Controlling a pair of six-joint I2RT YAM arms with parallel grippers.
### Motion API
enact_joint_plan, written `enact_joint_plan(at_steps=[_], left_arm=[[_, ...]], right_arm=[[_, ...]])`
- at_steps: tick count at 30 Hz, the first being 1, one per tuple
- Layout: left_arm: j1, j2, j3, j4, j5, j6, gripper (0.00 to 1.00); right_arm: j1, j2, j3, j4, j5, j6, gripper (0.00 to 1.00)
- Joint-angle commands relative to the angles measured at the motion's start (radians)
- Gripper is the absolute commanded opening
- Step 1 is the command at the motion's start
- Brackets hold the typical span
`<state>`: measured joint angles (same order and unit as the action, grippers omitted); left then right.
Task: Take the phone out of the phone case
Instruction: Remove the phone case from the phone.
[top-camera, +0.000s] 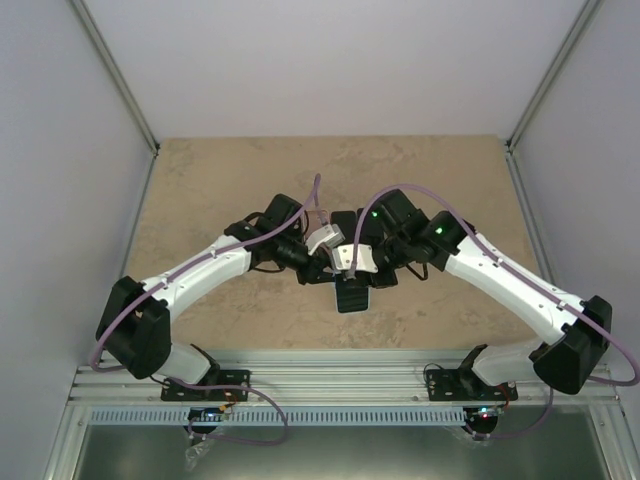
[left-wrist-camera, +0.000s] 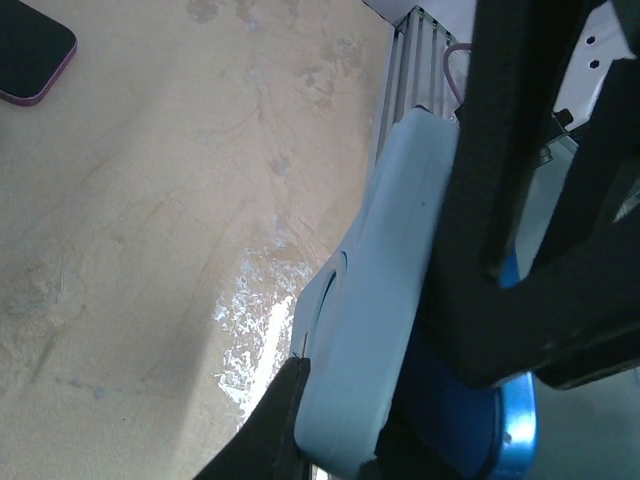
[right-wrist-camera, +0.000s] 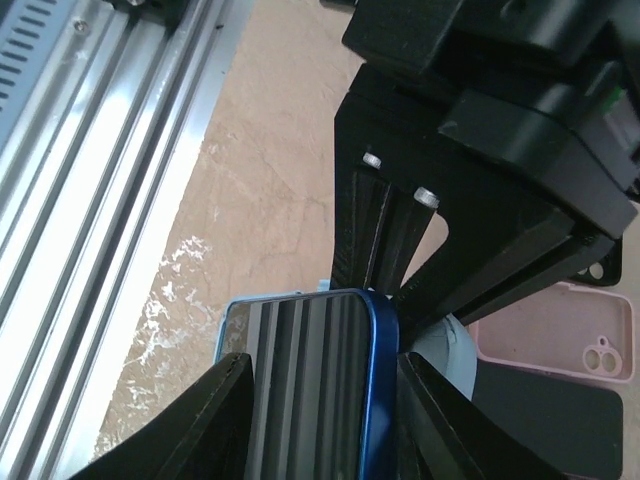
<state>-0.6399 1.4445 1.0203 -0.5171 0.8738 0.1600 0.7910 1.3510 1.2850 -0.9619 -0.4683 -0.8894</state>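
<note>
- While the left gripper (left-wrist-camera: 390, 365) is clenched on the light-blue phone case (left-wrist-camera: 365, 300) and holds it up off the tan table (left-wrist-camera: 150, 250), a spare dark phone (left-wrist-camera: 30, 50) lies on that table, well apart from the case.
- Inside the case sits the blue-framed phone (right-wrist-camera: 300, 430), with the case's pale rim showing around its corner, so the removal is not yet done.
- At the case's other side, the right gripper (right-wrist-camera: 322, 385) straddles the phone with one finger over the screen side and the other past the blue edge, toward the back. Whether they are pressing it yet, I cannot tell.
- If those fingers land on the case's lip rather than the phone's frame, both arms would grip the same thing and nothing would separate.
- A hard tug against a snug case could drag it out of the left grip. The phone could also pop free suddenly and drop.
- Past the case, a pink phone case (right-wrist-camera: 560, 325) lies on the table, clear of the work.
</note>
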Motion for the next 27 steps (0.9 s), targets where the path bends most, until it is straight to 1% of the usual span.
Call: enact_joint_plan(at_steps=[1,6,12,17,27], left_arm=[[-0.009,0.000,0.054,0.015,0.030,0.013,0.00],[-0.010,0.001,0.054,0.015,0.020,0.013,0.00],[-0.011,0.002,0.053,0.024,-0.008,0.009,0.00],[-0.010,0.001,0.057,0.030,-0.029,0.002,0.00],[-0.011,0.013,0.057,0.059,-0.076,-0.042,0.00]], right_arm=[[0.039,0.021,-0.020,-0.001,0.108,0.007,0.39],[0.070,0.044,-0.017,-0.011,0.179,0.010,0.38],[0.079,0.081,-0.016,-0.051,0.203,0.010,0.33],[0.080,0.097,-0.011,-0.060,0.199,0.019,0.25],[0.092,0.100,0.018,-0.095,0.198,0.040,0.06]])
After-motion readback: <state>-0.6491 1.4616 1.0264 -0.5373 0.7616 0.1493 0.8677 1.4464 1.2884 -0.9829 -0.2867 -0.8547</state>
